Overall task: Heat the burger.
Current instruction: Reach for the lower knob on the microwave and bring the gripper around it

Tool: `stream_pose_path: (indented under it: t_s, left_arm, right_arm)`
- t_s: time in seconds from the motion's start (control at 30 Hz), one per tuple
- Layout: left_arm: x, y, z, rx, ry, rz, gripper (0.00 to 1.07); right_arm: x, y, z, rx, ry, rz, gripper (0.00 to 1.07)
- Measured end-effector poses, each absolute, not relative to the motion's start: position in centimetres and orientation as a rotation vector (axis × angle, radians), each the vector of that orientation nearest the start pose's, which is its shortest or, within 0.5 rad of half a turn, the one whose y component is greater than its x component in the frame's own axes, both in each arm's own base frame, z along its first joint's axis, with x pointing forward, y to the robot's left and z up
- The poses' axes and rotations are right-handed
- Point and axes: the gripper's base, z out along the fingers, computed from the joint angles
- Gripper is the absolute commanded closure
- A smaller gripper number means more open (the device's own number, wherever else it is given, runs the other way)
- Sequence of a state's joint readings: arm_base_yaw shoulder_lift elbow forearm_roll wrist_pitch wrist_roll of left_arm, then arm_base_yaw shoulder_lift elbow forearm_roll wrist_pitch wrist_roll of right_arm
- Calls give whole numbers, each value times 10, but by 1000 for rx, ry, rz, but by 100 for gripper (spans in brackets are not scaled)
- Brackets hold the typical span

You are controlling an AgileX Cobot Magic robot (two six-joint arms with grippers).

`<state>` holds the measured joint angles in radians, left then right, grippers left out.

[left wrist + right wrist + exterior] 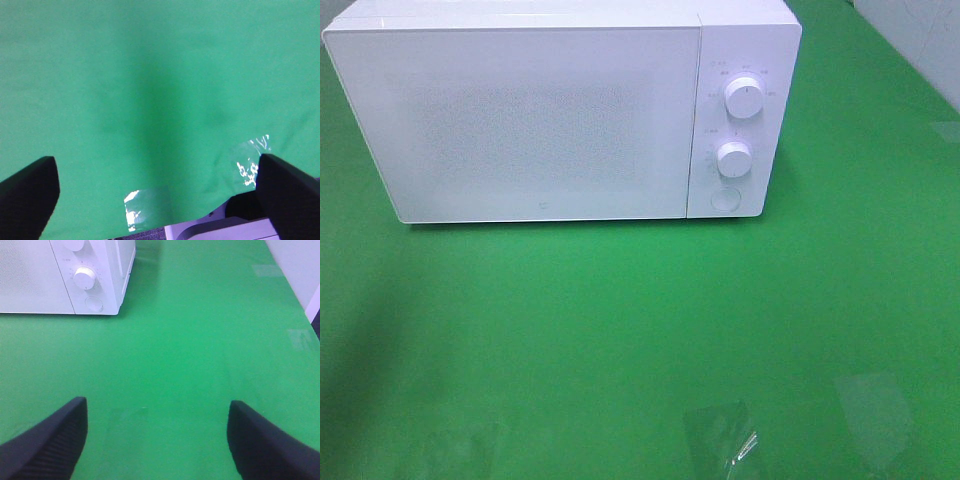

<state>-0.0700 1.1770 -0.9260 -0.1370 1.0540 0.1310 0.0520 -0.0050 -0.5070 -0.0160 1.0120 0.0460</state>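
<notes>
So the left gripper [156, 165] is spread wide with nothing between its black fingers [30, 192], just hanging over bare green cloth [160, 75]. Under it there are a couple of shiny patches of clear tape [133, 209] stuck down near the cloth's edge, and past that edge a bit of grey-white hardware [220, 231] I can't really identify. The right gripper [157, 405] is the same deal: jaws well apart, empty, sitting over plain green with nothing touching either finger. Further out from the right one, off to one side and well apart from it, is a white microwave [550, 110] sitting on the cloth with its door shut. The control panel is on the door's right in the high view, with an upper knob [744, 97], a lower knob [732, 156] below it and a round button [725, 197] under that. The door front is frosted white, so I can't see inside at all. The burger doesn't show up in any of the three views, so honestly I can't tell where it is. In the high view a pale wall [920, 40] cuts across the far right corner. Neither arm shows in the high camera.
</notes>
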Motion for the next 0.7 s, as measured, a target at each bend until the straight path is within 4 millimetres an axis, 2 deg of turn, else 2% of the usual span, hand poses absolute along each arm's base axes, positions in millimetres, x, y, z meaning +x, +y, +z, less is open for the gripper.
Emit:
stream_pose_path:
  t_s: [0.03,0.07,0.1,0.13,0.17,0.2,0.23,0.27,0.3,0.37,0.47,0.5,0.6,0.7]
  left_arm:
    - [209,-25,295,215,2772,-167,6]
    - [195,-23,290,217,2765,-151,6]
    - [195,-23,290,217,2765,-151,6]
    - [183,-22,285,216,2751,-139,6]
    - [183,-22,285,216,2751,-139,6]
    - [169,-21,279,216,2749,-133,6]
    - [169,-21,279,216,2749,-133,6]
    - [155,-20,275,214,2730,-132,6]
    - [155,-20,275,214,2730,-132,6]
    - [129,-18,264,213,2702,-128,6]
    - [123,-17,260,214,2695,-123,6]
    - [113,-16,257,212,2651,-116,6]
    - [103,-15,259,215,2600,-106,6]
    - [88,-11,270,223,2474,-64,6]
  right_arm:
    - [-5,-1,283,-6,1984,45,32]
    - [-5,-1,283,-6,1984,45,32]
    - [-5,-1,283,-6,1984,45,32]
    - [-5,-1,283,-6,1984,45,32]
    - [-5,-1,283,-6,1984,45,32]
    - [-5,-1,283,-6,1984,45,32]
    - [-5,-1,283,-6,1984,45,32]
    - [-5,-1,283,-6,1984,45,32]
    - [-5,-1,283,-6,1984,45,32]
    - [-5,-1,283,-6,1984,45,32]
    - [-5,-1,283,-6,1984,45,32]
    - [-5,-1,283,-7,1984,44,32]
    - [-5,-1,283,-7,1984,44,32]
    - [-5,-1,283,-7,1984,44,32]
